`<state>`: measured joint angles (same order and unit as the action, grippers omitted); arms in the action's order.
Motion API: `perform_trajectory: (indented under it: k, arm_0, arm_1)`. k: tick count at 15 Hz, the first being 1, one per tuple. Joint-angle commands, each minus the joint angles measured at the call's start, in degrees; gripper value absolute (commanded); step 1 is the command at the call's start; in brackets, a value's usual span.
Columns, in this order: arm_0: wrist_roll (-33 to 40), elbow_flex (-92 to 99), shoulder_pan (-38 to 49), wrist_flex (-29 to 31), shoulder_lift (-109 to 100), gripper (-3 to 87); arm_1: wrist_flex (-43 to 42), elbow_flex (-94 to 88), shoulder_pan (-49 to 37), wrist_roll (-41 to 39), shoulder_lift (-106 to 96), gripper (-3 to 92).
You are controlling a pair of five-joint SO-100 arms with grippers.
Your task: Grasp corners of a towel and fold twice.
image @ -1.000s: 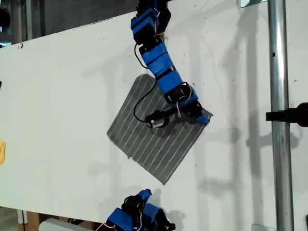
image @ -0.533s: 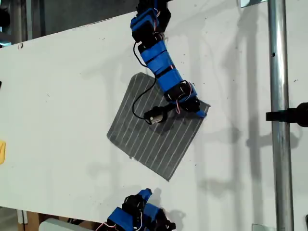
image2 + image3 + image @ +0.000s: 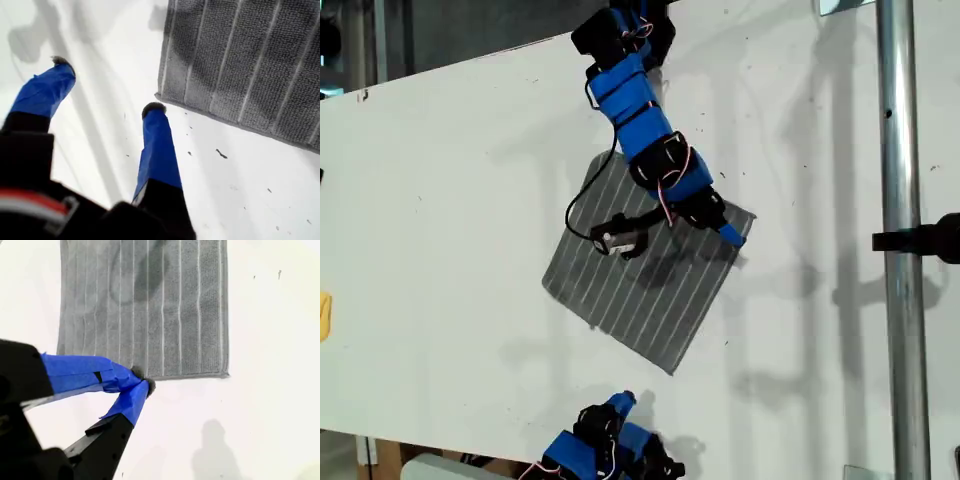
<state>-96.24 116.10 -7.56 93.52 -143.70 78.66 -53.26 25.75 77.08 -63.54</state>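
Exterior view shows the towel (image 3: 645, 270) flat, both folds left; my first gripper (image 3: 107, 85) hangs agape by a corner (image 3: 161, 95), my second gripper (image 3: 142, 382) pinched empty

My second gripper (image 3: 142, 385) sits right at the towel (image 3: 645, 270) edge, but no cloth is pinched. In the exterior view an arm hides the towel's far part, and the near arm (image 3: 605, 450) is cut off.

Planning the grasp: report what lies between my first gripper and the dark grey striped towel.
Only bare white table, in the first wrist view: my first gripper sits just short of the towel.
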Motion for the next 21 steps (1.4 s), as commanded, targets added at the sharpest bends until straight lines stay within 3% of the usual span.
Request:
perform_trajectory:
  k: [1, 9, 10, 11, 13, 19, 21]
  arm_0:
    - [0.0, 0.0, -0.5, -1.0, -0.7, -2.9]
    - [-1.6, 3.7, -1.4, -1.8, -4.7, -2.9]
    - [-1.6, 3.9, -1.4, -1.8, -4.7, -2.9]
    - [-1.5, 4.0, -1.3, -1.8, -4.8, -2.9]
    - [-1.4, 4.3, -1.0, -1.8, -5.1, -2.9]
    - [-1.7, 3.2, -0.9, -2.2, -3.8, -2.9]
    - [1.1, -5.3, 0.1, 0.4, 4.1, -2.9]
  arm_1:
    - [-2.2, 0.4, -0.1, -0.3, 0.0, 30.8]
    - [-0.2, 0.4, -2.3, 0.5, 17.8, 30.2]
    - [-0.4, 0.4, -2.5, 0.4, 17.8, 24.8]
    - [-0.7, 0.4, -2.6, 0.8, 17.9, 9.8]
    - [-1.9, 0.4, -2.8, 0.9, 18.7, 0.2]
    - [-2.5, 0.4, -2.3, 1.0, 18.3, -0.3]
    - [-3.0, 0.4, -2.2, 1.0, 18.5, -0.3]
